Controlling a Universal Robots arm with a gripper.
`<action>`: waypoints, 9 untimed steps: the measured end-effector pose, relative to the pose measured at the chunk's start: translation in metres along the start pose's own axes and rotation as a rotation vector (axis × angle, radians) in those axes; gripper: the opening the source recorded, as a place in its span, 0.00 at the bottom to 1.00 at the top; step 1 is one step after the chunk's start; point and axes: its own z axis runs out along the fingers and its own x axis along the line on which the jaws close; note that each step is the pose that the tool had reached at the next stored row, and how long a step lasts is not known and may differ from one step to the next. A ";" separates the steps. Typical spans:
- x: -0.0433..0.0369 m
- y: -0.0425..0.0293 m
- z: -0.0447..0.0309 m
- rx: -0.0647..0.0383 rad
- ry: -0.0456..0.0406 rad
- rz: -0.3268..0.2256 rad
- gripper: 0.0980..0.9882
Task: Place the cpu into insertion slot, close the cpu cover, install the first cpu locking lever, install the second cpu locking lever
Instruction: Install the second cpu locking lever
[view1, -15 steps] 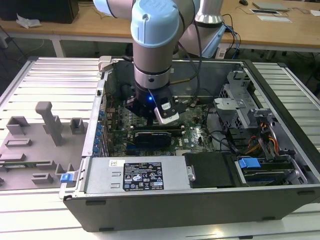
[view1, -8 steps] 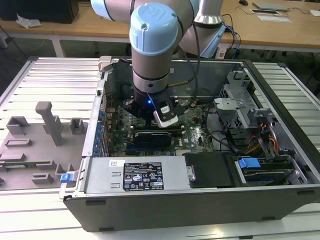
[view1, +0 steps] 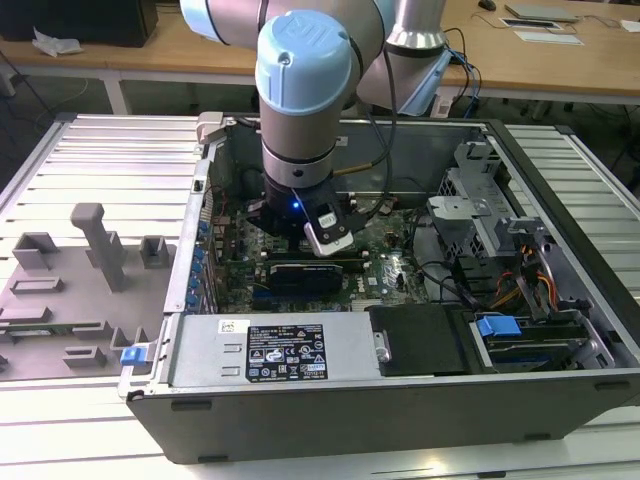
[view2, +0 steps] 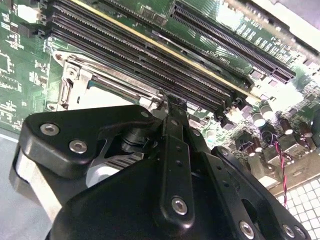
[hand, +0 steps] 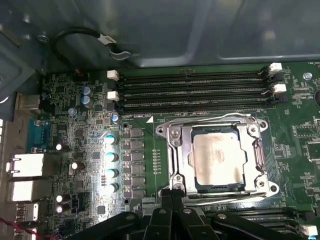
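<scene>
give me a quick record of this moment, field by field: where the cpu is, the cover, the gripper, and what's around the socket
cpu: seated in the slot, metal top facing up
cover: closed down over the cpu, framing it
gripper: at the socket's edge, fingers together
memory slots: long black rows beside the socket
setting: open computer case, arm reaching into it

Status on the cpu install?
Gripper shut, at the socket's edge. Cpu seated in insertion slot, cpu cover down over it. Nothing in the way.
</scene>
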 end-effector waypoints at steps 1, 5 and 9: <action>0.0003 0.0003 0.0002 0.000 0.0002 -0.001 0.01; 0.0012 0.0011 0.0017 0.000 0.0009 -0.003 0.01; 0.0020 0.0007 0.0042 0.000 0.0018 -0.007 0.01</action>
